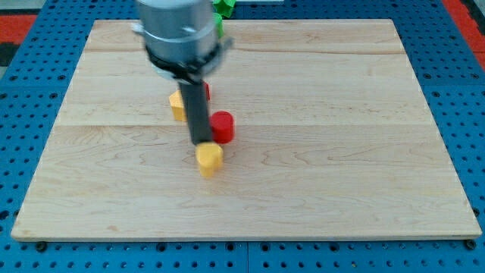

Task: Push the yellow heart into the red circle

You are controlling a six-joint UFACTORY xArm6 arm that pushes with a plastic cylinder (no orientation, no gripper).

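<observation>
A yellow heart block [209, 158] lies near the middle of the wooden board [341, 152]. The red circle block [223, 126] sits just above and to the right of it, a small gap apart. My tip [202, 142] is at the end of the dark rod, right at the yellow heart's upper edge and just left of the red circle. The rod hides part of the red circle's left side.
Another yellow block [177, 105] lies left of the rod, and a sliver of a red block [207, 90] shows right of the rod, above the red circle. A green block [222, 9] sits at the board's top edge, partly hidden by the arm.
</observation>
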